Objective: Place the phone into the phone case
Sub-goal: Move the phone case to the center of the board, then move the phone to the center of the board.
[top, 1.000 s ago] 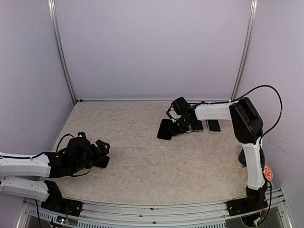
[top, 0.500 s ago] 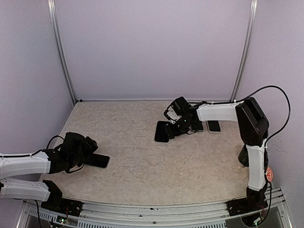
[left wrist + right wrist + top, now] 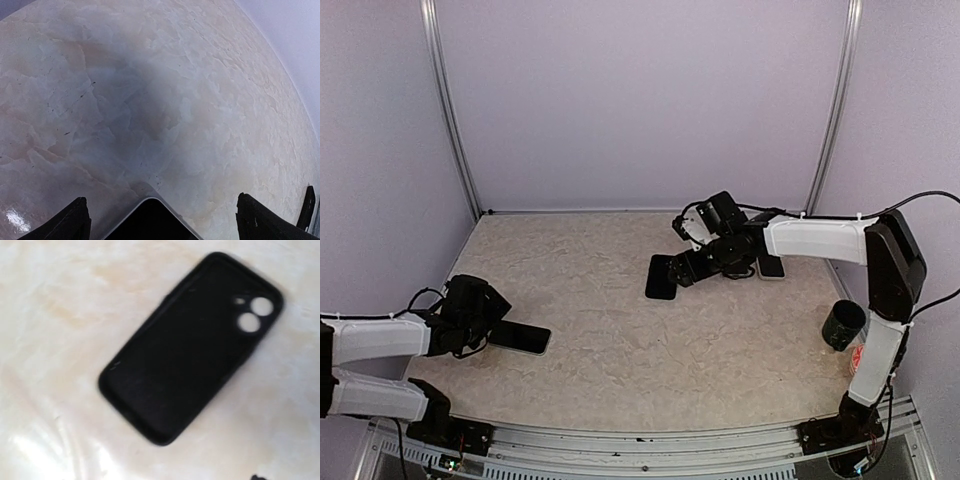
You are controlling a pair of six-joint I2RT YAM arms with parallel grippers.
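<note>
Left pincer [image 3: 164,222] stands wide, straddling the corner of a pale-rimmed phone [image 3: 523,339] on the bench [image 3: 600,370] without touching, free to grasp. Right pincer [image 3: 692,268], open, hovers over an empty black shell. The phone case [image 3: 771,265] is probably that shell.

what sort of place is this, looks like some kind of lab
Probably a robot test cell in a lab: a left arm and a right arm bolted at a marbled tabletop's near edge, plain lilac walls with metal rails enclosing it.
</note>
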